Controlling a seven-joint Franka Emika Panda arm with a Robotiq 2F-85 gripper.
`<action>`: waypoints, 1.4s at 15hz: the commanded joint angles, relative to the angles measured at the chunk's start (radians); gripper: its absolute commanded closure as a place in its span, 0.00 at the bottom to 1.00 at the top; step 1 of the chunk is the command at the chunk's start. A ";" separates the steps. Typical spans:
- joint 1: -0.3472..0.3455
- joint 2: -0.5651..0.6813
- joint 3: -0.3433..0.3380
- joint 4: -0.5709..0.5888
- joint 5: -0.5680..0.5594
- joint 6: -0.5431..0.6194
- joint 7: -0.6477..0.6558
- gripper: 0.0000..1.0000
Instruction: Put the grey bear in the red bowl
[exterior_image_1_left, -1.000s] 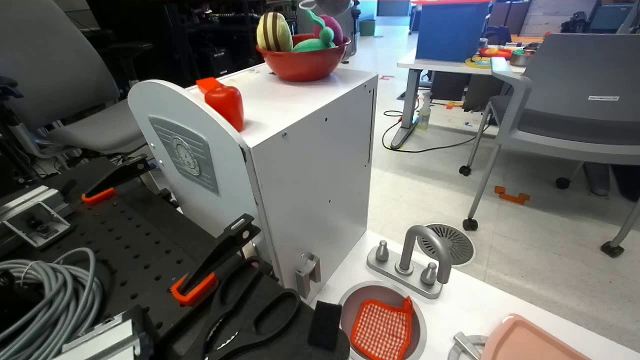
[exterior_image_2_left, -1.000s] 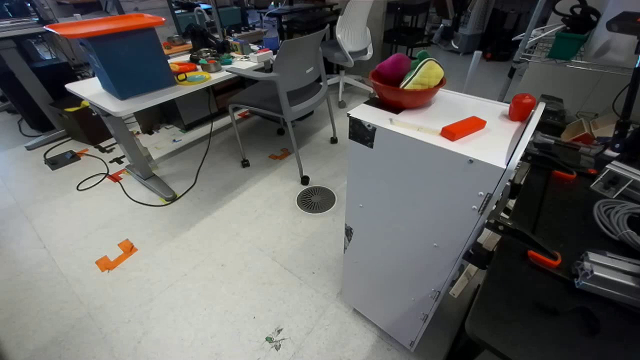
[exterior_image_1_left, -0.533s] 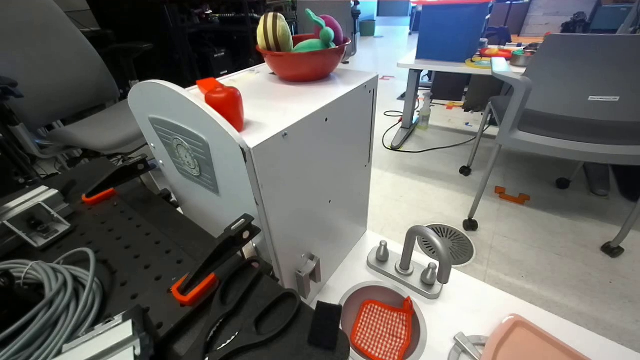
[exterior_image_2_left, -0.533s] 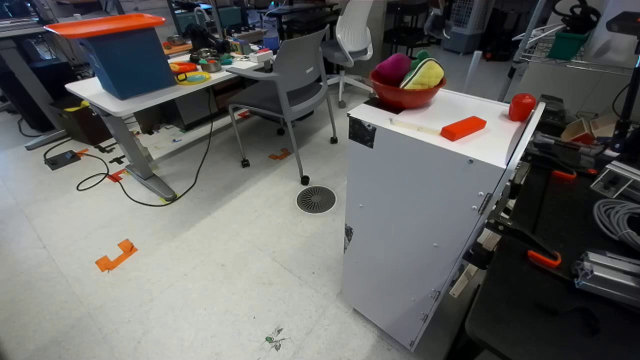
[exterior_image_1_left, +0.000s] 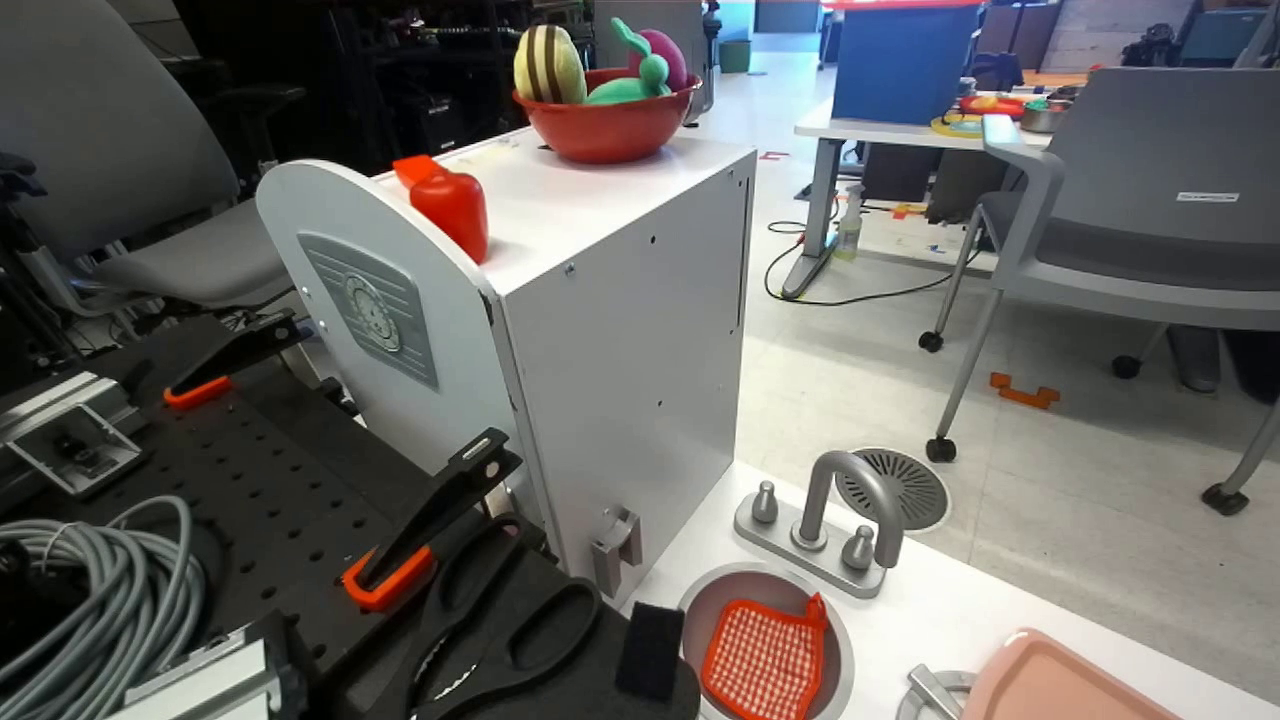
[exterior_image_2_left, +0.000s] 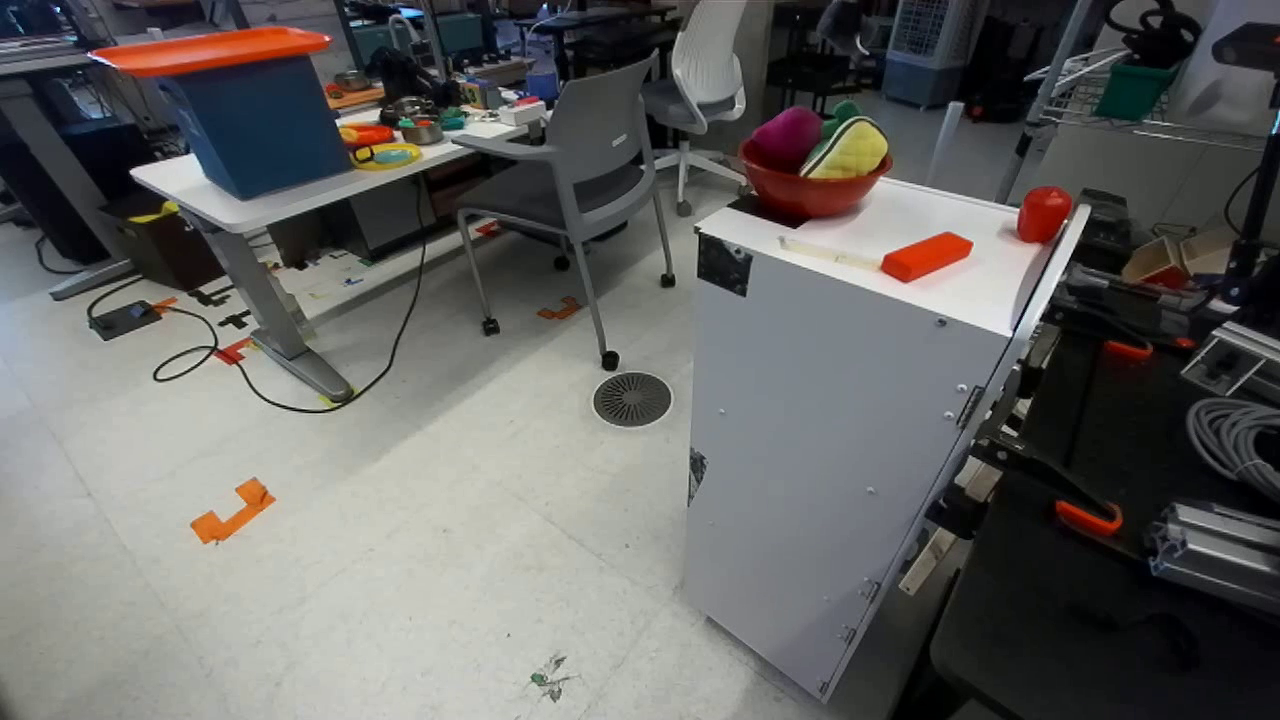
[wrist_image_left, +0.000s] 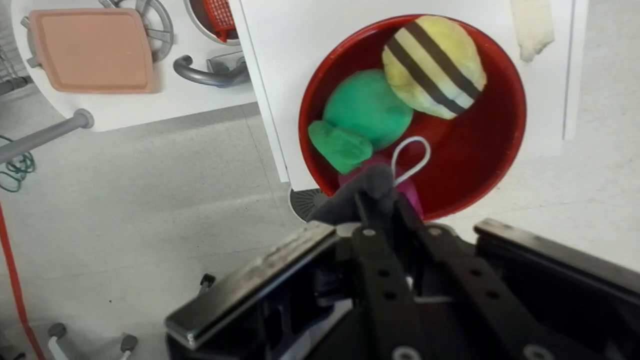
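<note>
In the wrist view, the grey bear (wrist_image_left: 345, 200) is pinched right at the tips of the gripper (wrist_image_left: 384, 204), jaws squeezed in close on it, with most of the dull, lumpy body stuck out toward the left of that picture. A thin white loop (wrist_image_left: 428, 150) is seen just past the tips. Bear and gripper are lined up over the edge of the red bowl (wrist_image_left: 465, 155), so a bit of the rim is covered; how high they're held above it can't really be told from that angle.

Compared with a second ago: some grey and the pale loop were caught at the top edge of an exterior view, over the bowl, and now they've been lifted out of that frame. The bowl hasn't been shifted.

As for the stuff itself, the bowl is glossy, round and wide, and it's set on a flat-topped white cabinet (exterior_image_1_left: 620, 290). A yellow toy (wrist_image_left: 435, 67) with dark stripes, a rounded green toy (wrist_image_left: 370, 107) and a magenta toy (exterior_image_2_left: 787, 138) are piled inside, all pretty soft-looking. A shiny red pepper (exterior_image_1_left: 455, 215) and a smooth orange-red block (exterior_image_2_left: 927, 257) are placed on the same top. Lower down, a red mesh piece (exterior_image_1_left: 765, 655) is tucked into a round sink (exterior_image_1_left: 745, 583).
</note>
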 joint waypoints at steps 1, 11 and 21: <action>-0.019 -0.023 0.015 -0.028 0.090 0.040 -0.067 0.97; -0.029 -0.022 0.010 -0.052 0.146 0.031 -0.100 0.38; -0.031 -0.030 0.009 -0.066 0.139 0.022 -0.093 0.00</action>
